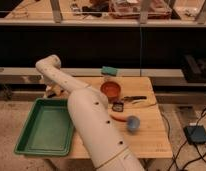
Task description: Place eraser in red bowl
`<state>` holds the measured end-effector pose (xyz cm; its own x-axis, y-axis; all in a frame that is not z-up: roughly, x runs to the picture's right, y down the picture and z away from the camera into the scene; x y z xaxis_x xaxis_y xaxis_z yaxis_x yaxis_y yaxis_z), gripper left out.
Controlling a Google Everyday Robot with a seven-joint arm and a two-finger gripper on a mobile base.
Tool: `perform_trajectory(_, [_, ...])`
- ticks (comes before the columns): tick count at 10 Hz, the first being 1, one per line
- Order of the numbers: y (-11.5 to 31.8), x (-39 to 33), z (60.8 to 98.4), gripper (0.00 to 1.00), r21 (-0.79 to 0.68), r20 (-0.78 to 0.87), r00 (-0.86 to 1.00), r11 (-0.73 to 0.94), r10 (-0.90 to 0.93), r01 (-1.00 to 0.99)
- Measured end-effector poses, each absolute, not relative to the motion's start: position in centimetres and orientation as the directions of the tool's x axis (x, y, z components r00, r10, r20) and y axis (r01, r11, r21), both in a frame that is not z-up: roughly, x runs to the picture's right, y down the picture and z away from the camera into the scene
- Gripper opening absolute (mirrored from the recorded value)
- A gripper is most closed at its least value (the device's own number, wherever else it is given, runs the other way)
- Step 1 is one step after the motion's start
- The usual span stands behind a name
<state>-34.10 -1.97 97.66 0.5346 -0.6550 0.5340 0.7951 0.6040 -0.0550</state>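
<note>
The red bowl (110,90) is round and orange-red and stands on the wooden table (146,135), right of the middle. A small grey block with a dark top (117,105), apparently the eraser, lies flat just in front of the bowl, apart from it. My white arm runs from the bottom centre up to an elbow at the far left. My gripper (52,91) hangs below the elbow at the table's left rear corner, far left of the bowl and the block. I see nothing clearly held in it.
A teal block (109,71) lies at the table's back edge behind the bowl. A light-blue cup (132,122) and a thin orange object (117,117) sit at front right. A black-handled tool (136,98) lies right of the bowl. A green tray (43,127) fills the left side.
</note>
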Motion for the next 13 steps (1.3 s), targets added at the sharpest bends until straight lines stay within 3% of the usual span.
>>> perform_trajectory(3, [-0.8, -34.4, 99.3, 0.78, -0.087, 0.552, 0.523, 0.578, -0.65, 0.811])
perform_trajectory(10, [-0.8, -33.8, 99.6, 0.1, -0.1, 0.583, 0.509, 0.566, -0.633, 0.819])
perform_trajectory(11, [-1.0, -33.5, 99.5, 0.03, -0.097, 0.581, 0.512, 0.571, -0.633, 0.815])
perform_trajectory(13, [-2.2, -32.6, 98.3, 0.0, -0.066, 0.574, 0.513, 0.588, -0.638, 0.806])
